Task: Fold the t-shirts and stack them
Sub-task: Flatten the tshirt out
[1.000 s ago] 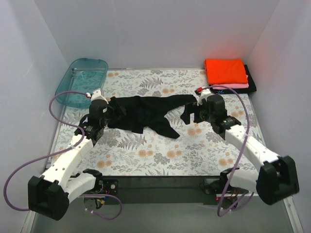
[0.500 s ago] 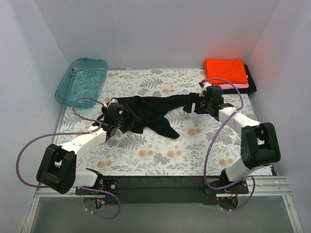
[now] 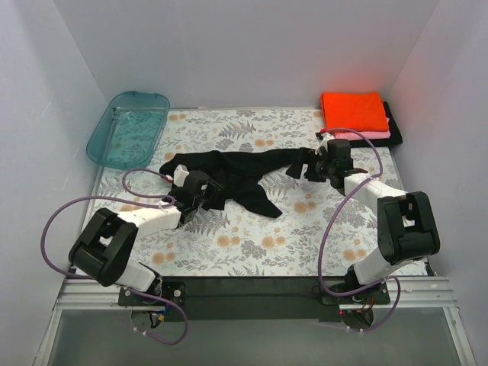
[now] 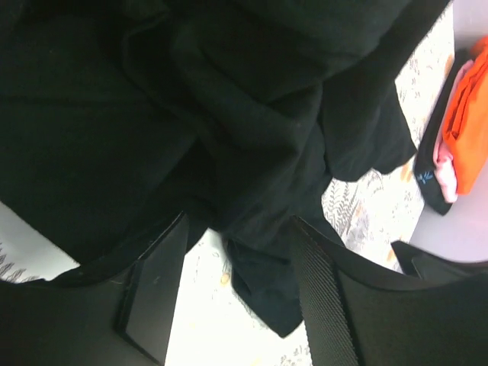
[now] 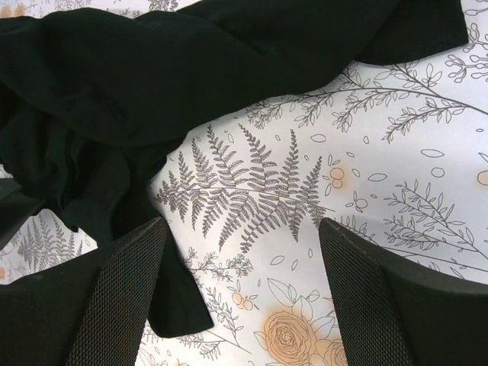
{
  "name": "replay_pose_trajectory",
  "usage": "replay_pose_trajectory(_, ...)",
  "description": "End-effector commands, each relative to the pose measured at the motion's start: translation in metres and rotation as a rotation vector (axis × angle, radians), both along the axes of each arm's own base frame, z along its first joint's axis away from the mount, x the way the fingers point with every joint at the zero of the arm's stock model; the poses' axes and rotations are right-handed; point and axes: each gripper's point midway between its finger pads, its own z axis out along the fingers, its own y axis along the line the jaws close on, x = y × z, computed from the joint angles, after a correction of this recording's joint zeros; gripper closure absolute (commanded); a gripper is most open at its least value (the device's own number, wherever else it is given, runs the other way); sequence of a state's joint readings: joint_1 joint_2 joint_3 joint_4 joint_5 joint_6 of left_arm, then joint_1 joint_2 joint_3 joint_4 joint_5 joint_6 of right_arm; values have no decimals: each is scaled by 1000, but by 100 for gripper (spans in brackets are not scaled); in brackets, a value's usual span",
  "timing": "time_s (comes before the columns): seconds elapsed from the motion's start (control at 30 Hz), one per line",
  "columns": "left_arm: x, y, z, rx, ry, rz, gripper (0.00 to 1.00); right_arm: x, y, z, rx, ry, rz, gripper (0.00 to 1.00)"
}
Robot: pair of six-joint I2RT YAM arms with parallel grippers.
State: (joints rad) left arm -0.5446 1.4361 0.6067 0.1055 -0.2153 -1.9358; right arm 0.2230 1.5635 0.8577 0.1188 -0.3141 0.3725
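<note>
The large plain black t-shirt [image 3: 236, 169] lies crumpled across the middle of the flowered table. My left gripper [image 3: 200, 192] is half open and closing, low at the shirt's near left part; in the left wrist view [image 4: 236, 297] black cloth [image 4: 191, 114] fills the space ahead and a fold hangs between the fingers [image 4: 156, 290]. My right gripper [image 3: 315, 165] is open at the shirt's right end; in the right wrist view [image 5: 244, 297] it stands over bare tablecloth, with the black shirt [image 5: 152, 76] just ahead and by its left finger. The folded orange shirt [image 3: 353, 111] tops a stack on the pink one [image 3: 375, 135] and a black one [image 3: 394, 122].
A teal see-through tub [image 3: 128, 128] stands at the back left corner. White walls close in the table on three sides. The stack sits against the right wall and shows in the left wrist view [image 4: 457, 130]. Purple cables loop beside both arms.
My left gripper has moved right and nearer, from the shirt's left end to its near left edge. My right gripper has moved back to the shirt's right end. The shirt barely shifted.
</note>
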Motion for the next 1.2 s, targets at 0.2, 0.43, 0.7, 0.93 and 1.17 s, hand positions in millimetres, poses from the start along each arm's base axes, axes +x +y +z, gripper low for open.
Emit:
replay_pose_trajectory(0.2,18,-8,7,-16,-108,60,49,3,-1,8,66,-43,5,13)
replay_pose_trajectory(0.43,22,-13,9,-10,-157,50,49,3,0,9,83,-48,16,12)
replay_pose_trajectory(0.7,22,-19,0,8,-146,43,46,3,1,7,82,-48,18,12)
replay_pose_trajectory(0.93,21,-21,-6,26,-175,22,47,3,0,5,85,-42,19,13)
replay_pose_trajectory(1.17,22,-15,21,41,-272,23,80,6,-2,5,76,-53,13,13)
